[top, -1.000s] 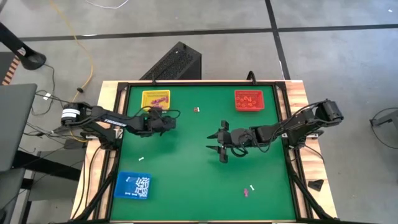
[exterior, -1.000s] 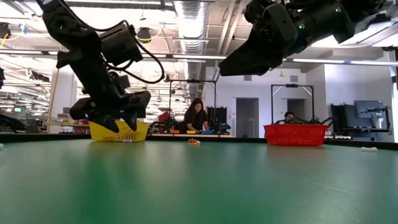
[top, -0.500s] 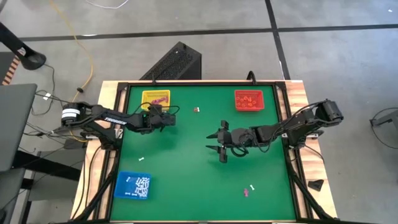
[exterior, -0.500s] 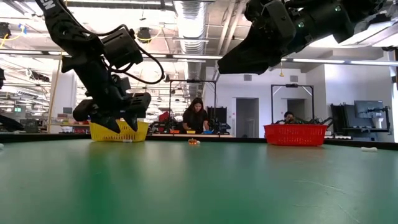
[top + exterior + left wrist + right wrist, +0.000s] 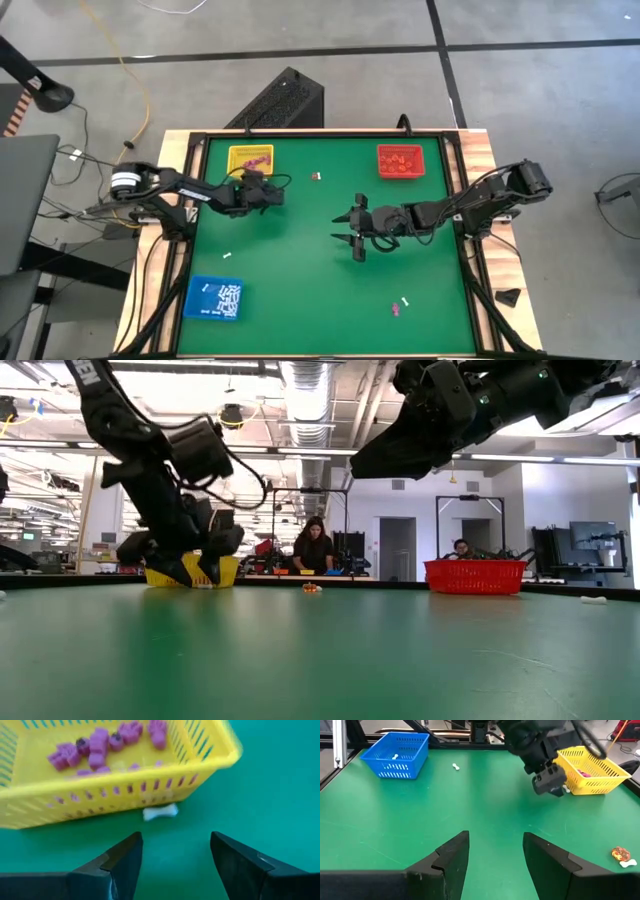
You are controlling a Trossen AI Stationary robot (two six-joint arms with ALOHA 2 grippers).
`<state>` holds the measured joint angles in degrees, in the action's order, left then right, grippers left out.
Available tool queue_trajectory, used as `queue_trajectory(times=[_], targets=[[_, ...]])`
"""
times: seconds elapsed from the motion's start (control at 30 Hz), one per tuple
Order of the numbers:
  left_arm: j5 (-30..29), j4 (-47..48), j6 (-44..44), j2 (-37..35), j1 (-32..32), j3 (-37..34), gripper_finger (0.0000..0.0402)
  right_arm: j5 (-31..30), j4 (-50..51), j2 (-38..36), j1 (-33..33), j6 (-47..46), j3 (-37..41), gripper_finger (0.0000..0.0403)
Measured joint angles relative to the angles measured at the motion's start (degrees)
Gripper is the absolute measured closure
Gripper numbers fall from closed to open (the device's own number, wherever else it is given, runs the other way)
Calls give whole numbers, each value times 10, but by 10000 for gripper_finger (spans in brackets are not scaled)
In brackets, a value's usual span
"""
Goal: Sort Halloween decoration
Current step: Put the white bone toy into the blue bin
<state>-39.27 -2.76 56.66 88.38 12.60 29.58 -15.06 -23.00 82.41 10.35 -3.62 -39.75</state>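
Observation:
A white bone-shaped trinket (image 5: pixel 160 812) lies on the green mat against the outer wall of the yellow tray (image 5: pixel 210 762), which holds several purple trinkets (image 5: pixel 97 747). My left gripper (image 5: pixel 175 855) is open and low over the mat just short of the bone, touching nothing; it also shows in the high view (image 5: pixel 258 186) and the low view (image 5: pixel 185 568). My right gripper (image 5: pixel 352 230) hangs open above the mat's middle, with nothing between its fingers (image 5: pixel 455 852).
A red tray (image 5: pixel 400 161) stands at the far right and a blue tray (image 5: pixel 215 298) with white pieces at the near left. Loose trinkets lie on the mat: a white one (image 5: pixel 227 256), two at the far middle (image 5: pixel 315 176), a white (image 5: pixel 405 300) and a pink one (image 5: pixel 395 310).
My left gripper has sunk toward the mat beside the yellow tray's near wall, staying open.

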Motion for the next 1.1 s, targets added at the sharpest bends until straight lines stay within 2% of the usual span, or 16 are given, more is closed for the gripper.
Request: queue_trajectory(times=[0.2, 0.47, 1.1], targets=[[-32, -37, 0, 45, -3, 0, 177, 2, 1, 0, 2, 0, 0, 186], [-47, -46, -6, 50, -3, 0, 177, 2, 2, 0, 2, 0, 0, 186], [-17, -77, -75, 50, 46, 0, 177, 1, 2, 0, 1, 2, 0, 186]])
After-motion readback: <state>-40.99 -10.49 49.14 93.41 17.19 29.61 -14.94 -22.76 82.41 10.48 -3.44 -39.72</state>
